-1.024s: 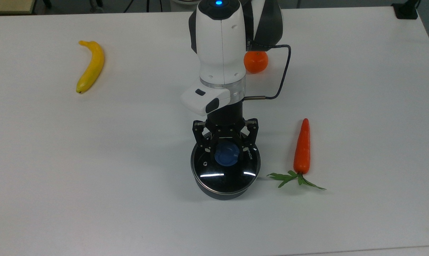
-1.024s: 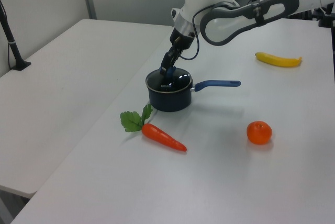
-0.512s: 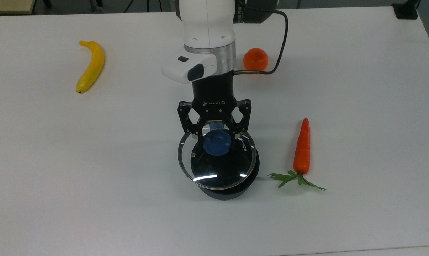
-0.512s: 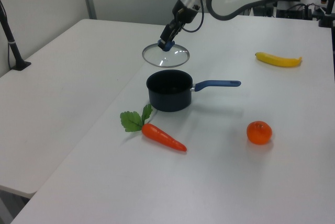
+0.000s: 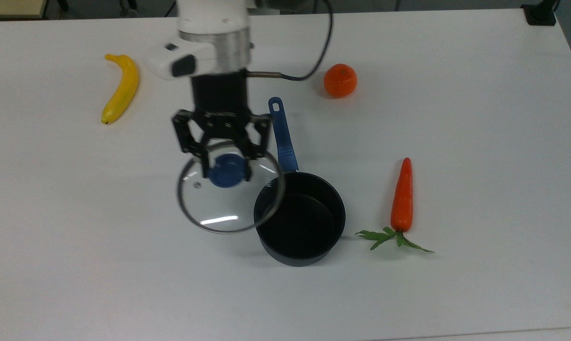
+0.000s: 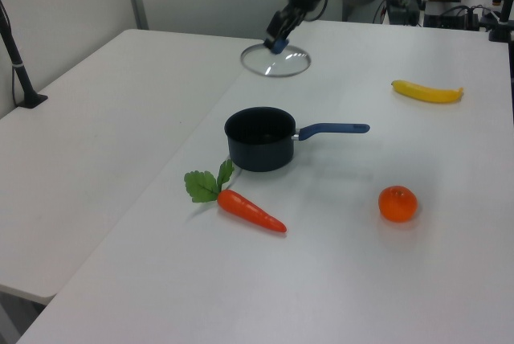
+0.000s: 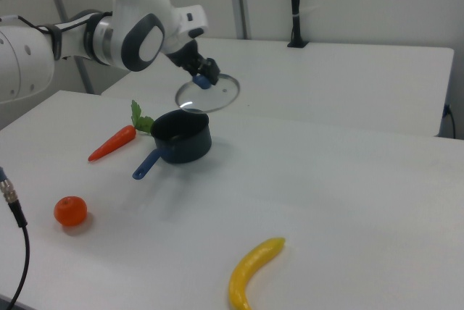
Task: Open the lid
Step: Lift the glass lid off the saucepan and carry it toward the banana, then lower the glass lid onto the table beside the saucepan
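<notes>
— Pincer (image 5: 227, 171) first: how does it stand?
— It points down in the upper left of the centre of the top view, and its two black fingers (image 5: 204, 161) are closed on the blue knob (image 5: 227, 171) of the glass lid (image 5: 219, 208). It holds the lid by this knob and nothing else.

— And where is the lid?
— It is off the saucepan (image 5: 299, 222) and up in the air, almost level. In the top view it lies to the left of the saucepan, and its metal rim overlaps the pan's left edge in the picture. In the left view the lid (image 6: 275, 61) hangs in the upper middle, well above the pan (image 6: 259, 138) and apart from it. In the right view the lid (image 7: 208, 92) is just above and behind the pan (image 7: 181, 136).

— What about the saucepan itself?
— It is black, open and stands on the white tabletop (image 5: 479, 142); its blue handle (image 5: 281, 135) runs toward the upper part of the top view.

— Other things on the tabletop?
— A banana (image 5: 120, 88) in the upper left of the top view, a mandarin (image 5: 340, 80) in the upper middle, and a carrot (image 5: 402, 196) with green leaves to the right of the pan. None of them touches the pan.
</notes>
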`<move>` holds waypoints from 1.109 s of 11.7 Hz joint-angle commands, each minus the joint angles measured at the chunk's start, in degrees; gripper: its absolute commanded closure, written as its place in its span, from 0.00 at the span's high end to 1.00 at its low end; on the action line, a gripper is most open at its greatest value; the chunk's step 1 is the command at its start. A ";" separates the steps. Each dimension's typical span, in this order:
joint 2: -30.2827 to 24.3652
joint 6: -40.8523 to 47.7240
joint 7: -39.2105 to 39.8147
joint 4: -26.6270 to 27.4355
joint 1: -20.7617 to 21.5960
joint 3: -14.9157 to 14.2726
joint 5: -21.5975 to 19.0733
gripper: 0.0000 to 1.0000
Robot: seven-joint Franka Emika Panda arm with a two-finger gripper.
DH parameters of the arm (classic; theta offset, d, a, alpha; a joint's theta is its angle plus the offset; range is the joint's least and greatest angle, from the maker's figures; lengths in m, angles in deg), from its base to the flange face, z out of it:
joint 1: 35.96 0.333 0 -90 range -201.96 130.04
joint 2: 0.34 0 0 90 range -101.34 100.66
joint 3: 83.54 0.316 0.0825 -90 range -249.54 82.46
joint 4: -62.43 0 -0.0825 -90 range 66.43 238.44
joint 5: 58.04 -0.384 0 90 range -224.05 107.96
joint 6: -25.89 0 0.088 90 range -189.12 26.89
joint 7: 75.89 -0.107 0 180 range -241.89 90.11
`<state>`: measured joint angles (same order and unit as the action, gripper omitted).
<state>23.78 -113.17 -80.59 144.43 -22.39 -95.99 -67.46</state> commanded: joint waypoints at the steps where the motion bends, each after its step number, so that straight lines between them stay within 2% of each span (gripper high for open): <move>1: -6.79 0.27 1.98 7.73 -7.22 0.32 0.72 0.39; 3: -7.24 0.27 4.17 9.15 -12.06 0.32 0.63 0.39; 5: -6.89 0.27 5.66 9.23 -15.05 0.32 0.63 0.39; 9: -5.32 -0.25 7.34 12.92 -15.16 0.40 0.19 0.39; 13: -0.57 -0.78 7.34 13.10 -14.54 0.76 -0.16 0.39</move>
<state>21.94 -113.12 -74.24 156.65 -37.66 -95.25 -67.46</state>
